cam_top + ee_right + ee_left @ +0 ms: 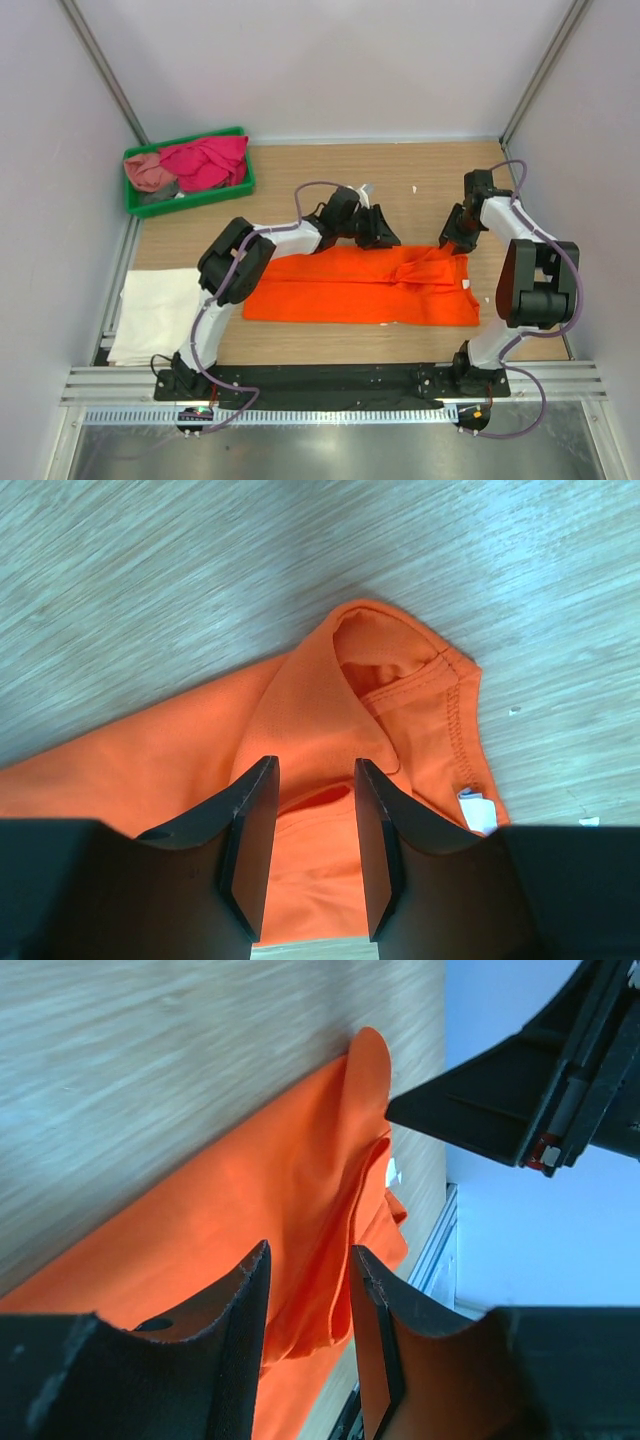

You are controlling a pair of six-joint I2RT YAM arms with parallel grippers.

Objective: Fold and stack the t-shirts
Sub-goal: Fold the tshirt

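1. Orange t-shirt (350, 290): lies as a long band across the middle of the table (300, 200), in front of both arm bases. Its collar (440, 680) is at the right end, and creases gather along the far edge there.
2. Left gripper (388, 240): reaches over the far edge of the orange t-shirt, right of centre. In the left wrist view its jaws stand apart at a narrow gap, with a fold of orange cloth showing through. Whether the pads touch the fold cannot be told.
3. Right gripper (450, 240): stands at the far right corner of the orange t-shirt, near the left gripper. In the right wrist view its jaws are also parted at a narrow gap above a raised ridge of cloth beside the collar. A white tag (478, 808) shows at the neckline.
4. White t-shirt (155, 310): lies flat at the table's near left corner, well apart from the orange one.
5. Green tray (190, 202): sits at the far left corner. It holds a crumpled magenta t-shirt (210, 160) and, to its left, a dusty pink t-shirt (150, 172).
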